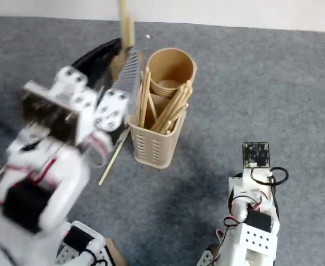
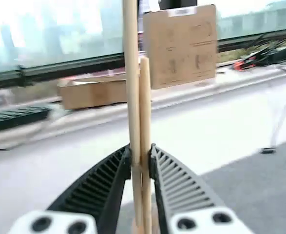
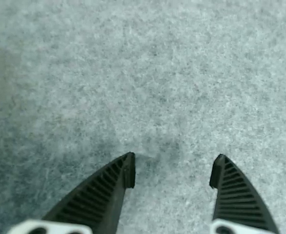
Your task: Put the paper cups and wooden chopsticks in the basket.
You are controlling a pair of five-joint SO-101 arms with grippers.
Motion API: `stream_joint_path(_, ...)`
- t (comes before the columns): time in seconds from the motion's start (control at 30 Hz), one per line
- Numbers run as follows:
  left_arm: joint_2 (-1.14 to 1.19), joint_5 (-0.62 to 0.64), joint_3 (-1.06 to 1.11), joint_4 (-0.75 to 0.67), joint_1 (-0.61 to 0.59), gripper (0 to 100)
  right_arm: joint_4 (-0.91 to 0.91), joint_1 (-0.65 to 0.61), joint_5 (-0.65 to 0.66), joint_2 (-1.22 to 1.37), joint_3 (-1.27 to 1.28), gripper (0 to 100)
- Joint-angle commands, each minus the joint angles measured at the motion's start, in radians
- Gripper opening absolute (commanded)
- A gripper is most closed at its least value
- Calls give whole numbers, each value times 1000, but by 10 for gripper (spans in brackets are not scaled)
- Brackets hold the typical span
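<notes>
I have the L gripper (image 2: pixel 140 152) clenched on two wooden chopsticks (image 2: pixel 137 87), upright, just by the basket (image 1: pixel 154 149) rim. Basket sits mid-carpet (image 1: pixel 284 83), toward the far edge, w/ paper cups (image 1: pixel 170 75) + other chopsticks (image 1: pixel 170 111) inside. Loose chopstick (image 1: pixel 111 160) lies beside it. R gripper (image 3: pixel 172 170) released, near the front edge.

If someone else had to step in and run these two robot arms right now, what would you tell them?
Left hand: shut on two chopsticks, held upright by the basket.
Right hand: open over the carpet, holding nothing.
Done: paper cups and a bundle of chopsticks stand in the basket.
Left: drop in the held pair, then fetch at least the loose chopstick on the carpet beside the basket.
</notes>
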Motion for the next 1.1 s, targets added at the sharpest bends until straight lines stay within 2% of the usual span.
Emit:
stream_joint_path(0.0, 81, 71, -8, -48, 12, 5, -18, -10, 9, -13, 31, 260)
stream_joint_path(0.1, 148, 114, 18, -46, 10, 5, -18, -10, 9, -13, 31, 260)
stream_joint_path(0.47, 176, 110, 268, -48, -27, 8, -18, -10, 9, -13, 31, 260)
stream_joint_path(0.53, 170, 112, 277, -48, -47, 17, -18, -10, 9, -13, 31, 260)
stream_joint_path(0.7, 76, 114, 280, -43, -67, 133, -18, -10, 9, -13, 31, 260)
stream_joint_path(1.0, -39, 110, 278, -11, -70, 136, -18, -10, 8, -13, 31, 260)
stream_joint_path(1.07, -50, 110, 268, 0, -127, 133, -18, -10, 8, -13, 31, 260)
